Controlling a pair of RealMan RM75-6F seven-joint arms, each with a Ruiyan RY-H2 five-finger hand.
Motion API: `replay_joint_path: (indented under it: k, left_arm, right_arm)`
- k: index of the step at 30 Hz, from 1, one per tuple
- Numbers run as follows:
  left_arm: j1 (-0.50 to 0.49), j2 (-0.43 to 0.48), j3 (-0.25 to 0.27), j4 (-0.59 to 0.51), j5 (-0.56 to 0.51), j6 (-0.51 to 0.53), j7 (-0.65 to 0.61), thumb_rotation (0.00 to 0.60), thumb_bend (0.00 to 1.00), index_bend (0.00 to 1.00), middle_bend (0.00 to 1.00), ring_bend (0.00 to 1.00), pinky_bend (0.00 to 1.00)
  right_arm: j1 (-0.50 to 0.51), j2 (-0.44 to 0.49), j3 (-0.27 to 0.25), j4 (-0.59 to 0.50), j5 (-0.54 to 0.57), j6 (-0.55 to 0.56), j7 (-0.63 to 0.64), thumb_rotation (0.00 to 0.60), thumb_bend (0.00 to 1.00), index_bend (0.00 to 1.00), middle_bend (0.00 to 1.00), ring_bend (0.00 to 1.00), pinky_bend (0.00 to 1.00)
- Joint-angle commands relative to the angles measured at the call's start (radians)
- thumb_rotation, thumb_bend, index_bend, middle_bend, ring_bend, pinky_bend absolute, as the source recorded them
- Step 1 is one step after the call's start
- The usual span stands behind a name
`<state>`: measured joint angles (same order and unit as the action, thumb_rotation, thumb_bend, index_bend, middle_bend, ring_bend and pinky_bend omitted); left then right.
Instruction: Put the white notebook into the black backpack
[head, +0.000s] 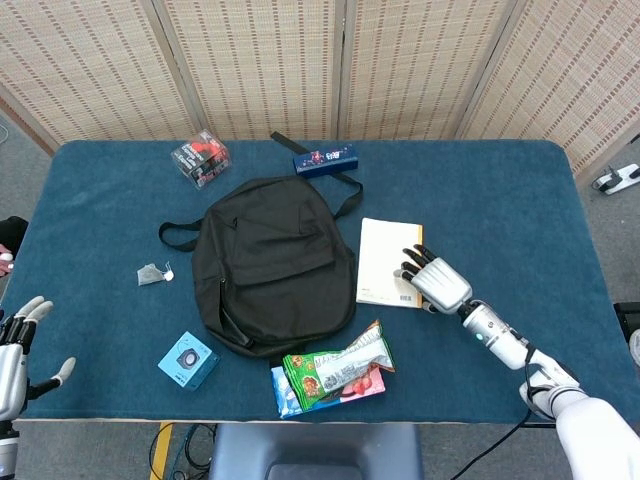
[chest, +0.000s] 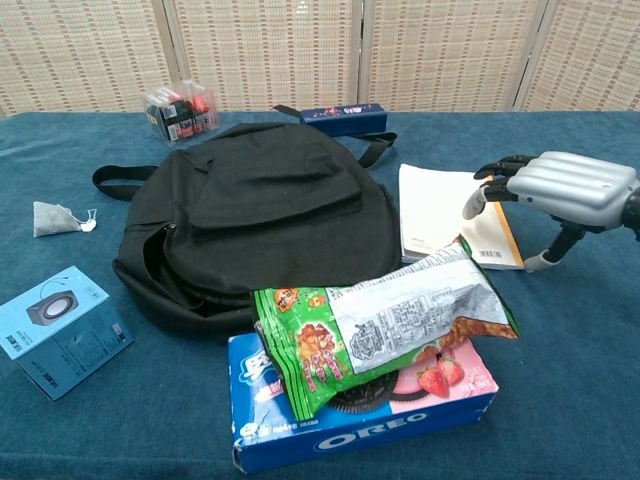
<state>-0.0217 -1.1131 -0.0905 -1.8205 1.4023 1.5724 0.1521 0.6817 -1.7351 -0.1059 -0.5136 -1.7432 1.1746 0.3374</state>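
Observation:
The white notebook (head: 384, 260) (chest: 440, 212) lies flat on the blue table, its left edge close beside the black backpack (head: 272, 262) (chest: 260, 215). My right hand (head: 432, 282) (chest: 565, 190) arches over the notebook's right side, its fingertips (chest: 470, 208) pressing on the cover. Its thumb points down to the cloth just past the notebook's right edge. The backpack lies flat with its side zip toward the left front; I cannot tell how far it is unzipped. My left hand (head: 15, 355) hovers at the table's front left corner, fingers spread and holding nothing.
A snack bag on an Oreo box (head: 330, 375) (chest: 365, 400) lies in front of the backpack and notebook. A blue speaker box (head: 187, 361) and a tea bag (head: 152, 273) lie left of it. A clear case (head: 200, 160) and a dark blue box (head: 326, 159) are behind it.

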Motion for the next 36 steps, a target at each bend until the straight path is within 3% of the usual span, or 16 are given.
replay_joint_path:
  k: [1, 19, 28, 36]
  left_arm:
    - [-0.001, 0.0, 0.001, -0.001, 0.001, -0.003, 0.001, 0.6, 0.23, 0.2, 0.12, 0.14, 0.0]
    - [-0.003, -0.002, 0.0, -0.002, -0.007, -0.01, 0.006, 0.6, 0.23, 0.2, 0.12, 0.14, 0.0]
    - [-0.001, 0.002, 0.001, 0.0, -0.012, -0.013, -0.011, 0.6, 0.23, 0.2, 0.12, 0.14, 0.0]
    - [-0.003, 0.003, 0.0, 0.002, -0.012, -0.018, -0.016, 0.6, 0.23, 0.2, 0.12, 0.14, 0.0]
  right_arm:
    - [0.003, -0.005, 0.002, 0.002, 0.002, 0.002, 0.002, 0.6, 0.53, 0.28, 0.3, 0.1, 0.1]
    - [0.052, -0.056, 0.045, -0.001, 0.039, -0.009, 0.004, 0.6, 0.53, 0.28, 0.3, 0.1, 0.1]
    - [0.057, -0.056, 0.06, -0.027, 0.061, -0.018, -0.004, 0.6, 0.32, 0.31, 0.3, 0.1, 0.1]
    - [0.059, -0.056, 0.074, -0.036, 0.078, -0.018, -0.01, 0.6, 0.23, 0.48, 0.35, 0.11, 0.1]
